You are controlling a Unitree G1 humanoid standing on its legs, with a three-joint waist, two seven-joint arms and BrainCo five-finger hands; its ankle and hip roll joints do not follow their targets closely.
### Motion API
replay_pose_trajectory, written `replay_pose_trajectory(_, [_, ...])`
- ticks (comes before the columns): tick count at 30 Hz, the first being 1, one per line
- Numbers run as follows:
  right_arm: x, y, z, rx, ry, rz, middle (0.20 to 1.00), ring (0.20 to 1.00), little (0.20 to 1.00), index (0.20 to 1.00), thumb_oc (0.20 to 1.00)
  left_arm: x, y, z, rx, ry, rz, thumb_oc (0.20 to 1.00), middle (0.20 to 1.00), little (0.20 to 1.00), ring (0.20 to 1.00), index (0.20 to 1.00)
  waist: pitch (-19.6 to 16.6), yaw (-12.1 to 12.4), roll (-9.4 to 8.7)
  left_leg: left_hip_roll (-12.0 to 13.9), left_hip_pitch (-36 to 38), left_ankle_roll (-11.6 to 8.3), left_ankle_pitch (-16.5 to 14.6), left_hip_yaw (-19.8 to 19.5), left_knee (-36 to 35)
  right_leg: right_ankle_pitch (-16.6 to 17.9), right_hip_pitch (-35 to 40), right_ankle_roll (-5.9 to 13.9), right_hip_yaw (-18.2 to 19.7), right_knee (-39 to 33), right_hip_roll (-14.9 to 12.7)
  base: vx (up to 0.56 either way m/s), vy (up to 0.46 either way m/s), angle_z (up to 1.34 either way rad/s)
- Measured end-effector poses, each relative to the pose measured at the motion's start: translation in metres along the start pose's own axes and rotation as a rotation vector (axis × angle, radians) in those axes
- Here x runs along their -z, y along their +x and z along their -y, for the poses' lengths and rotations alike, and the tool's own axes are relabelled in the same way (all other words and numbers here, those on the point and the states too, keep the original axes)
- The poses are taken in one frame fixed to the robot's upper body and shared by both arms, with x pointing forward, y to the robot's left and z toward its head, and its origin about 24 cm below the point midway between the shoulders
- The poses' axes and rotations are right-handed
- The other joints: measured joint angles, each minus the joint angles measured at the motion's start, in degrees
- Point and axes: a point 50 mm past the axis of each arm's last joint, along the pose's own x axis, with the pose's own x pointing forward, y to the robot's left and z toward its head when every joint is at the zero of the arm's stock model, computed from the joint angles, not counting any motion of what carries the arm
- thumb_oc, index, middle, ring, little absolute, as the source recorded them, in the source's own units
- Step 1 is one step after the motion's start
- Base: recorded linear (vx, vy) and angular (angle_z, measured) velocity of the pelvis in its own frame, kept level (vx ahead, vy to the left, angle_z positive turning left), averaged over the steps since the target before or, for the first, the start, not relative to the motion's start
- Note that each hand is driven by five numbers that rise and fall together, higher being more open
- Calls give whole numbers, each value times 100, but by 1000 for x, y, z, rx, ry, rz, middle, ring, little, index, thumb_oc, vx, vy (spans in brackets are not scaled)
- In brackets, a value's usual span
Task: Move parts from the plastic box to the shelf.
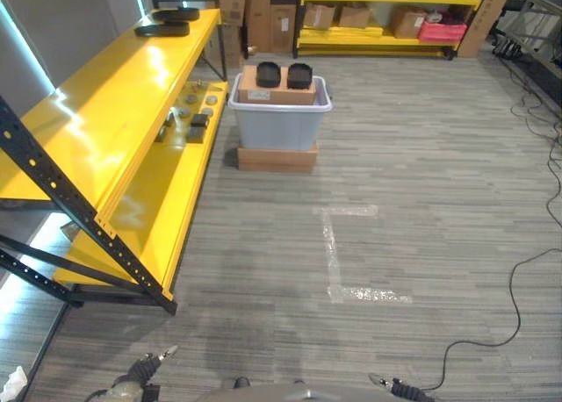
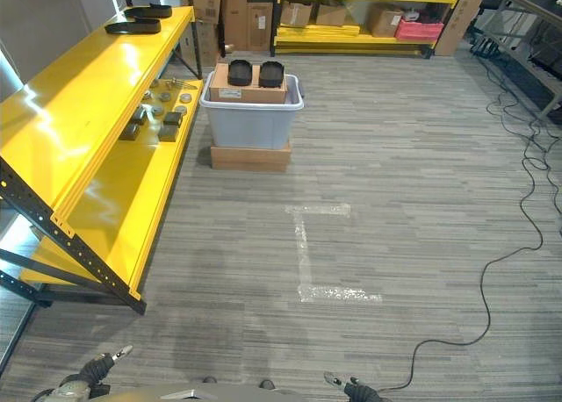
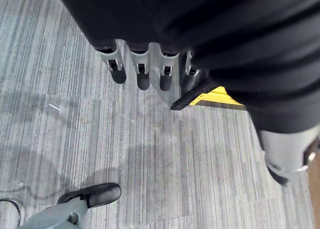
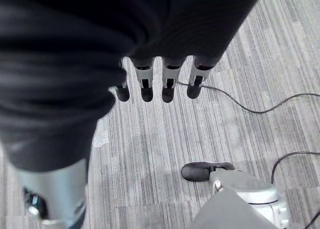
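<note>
Far ahead of me, beside the yellow shelf: the plastic box (image 1: 279,123) stands on a low cardboard base (image 1: 277,158), just next to the lower board of the yellow shelf (image 1: 114,104).

On top of the box: a brown carton (image 1: 276,89) lies across the rim, and two black parts (image 1: 283,74) sit on it side by side.

On the shelf beside the box: several small dark and grey parts (image 1: 195,121) already lie on the lower board; two flat black pieces (image 1: 164,26) lie on the top board, further from the box.

Left robot hand (image 3: 142,71): fingers hang straight and relaxed, and it holds nothing; it is well apart from the box.

Right robot hand (image 4: 160,84): the same, fingers straight, nothing in it, also well apart from the box.

Floor between me and the box: pale tape marks (image 1: 338,253).

How the parts will handle: I judge them stiff, moulded and rather light; the surface may be smooth, so a little slippery.

Where I would take hold: across the two opposite sides of one black part, thumb against fingers, lifting straight up so that the carton does not shift.
</note>
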Motion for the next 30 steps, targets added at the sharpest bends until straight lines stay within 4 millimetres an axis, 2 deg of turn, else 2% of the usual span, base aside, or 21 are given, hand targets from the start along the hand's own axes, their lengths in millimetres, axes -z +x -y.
replay_pose_trajectory(8, [0, 0, 0, -1, -36, -2, 1000, 1000, 1000, 1000, 1000, 0, 0, 0, 1, 0, 2, 1000, 1000, 1000, 1000, 1000, -143, -12, 38, 2, 28, 48, 21, 23, 2, 1, 18, -3, 3, 0, 0, 0, 0, 0])
replay_pose_trajectory(21, [2, 0, 0, 1, -37, -9, 1000, 1000, 1000, 1000, 1000, 1, 0, 2, 15, 1, -3, 1000, 1000, 1000, 1000, 1000, -167, -14, 62, 2, 30, 31, 10, 45, 0, 3, 6, 1, 64, 0, 2, 1, 0, 0])
replay_pose_trajectory(30, [4, 0, 1, 3, -35, -16, 1000, 1000, 1000, 1000, 1000, 3, 0, 13, 42, -8, -7, 1000, 1000, 1000, 1000, 1000, -170, -24, 59, 2, 39, 45, 15, 57, 0, 20, 5, -4, 84, -1, 4, 0, 0, 0])
